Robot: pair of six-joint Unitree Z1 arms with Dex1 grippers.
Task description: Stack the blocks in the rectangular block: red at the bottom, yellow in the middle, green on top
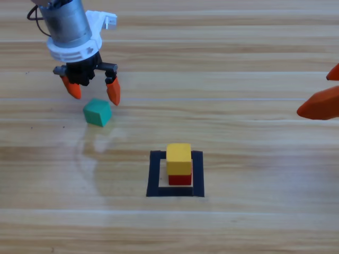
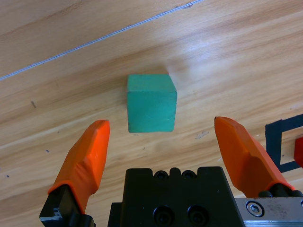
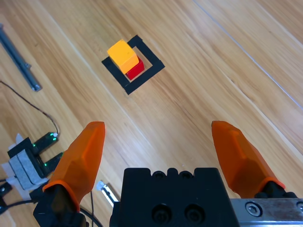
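Note:
The yellow cube [image 1: 178, 157] sits on the red cube [image 1: 180, 179] inside the black tape square [image 1: 153, 174]; the same stack shows in the right wrist view as yellow [image 3: 122, 55] over red [image 3: 135, 70]. The green cube [image 1: 97, 112] lies alone on the table to the upper left of the square. My left gripper [image 1: 94, 93] hovers just behind it, open, and in its wrist view the green cube [image 2: 151, 102] lies ahead of the spread jaws, not between them. My right gripper [image 1: 324, 96] waits open at the right edge, holding nothing.
A corner of the black tape square [image 2: 279, 142] shows at the right of the left wrist view. In the right wrist view, cables and a small device with green lights [image 3: 31, 158] lie on the table.

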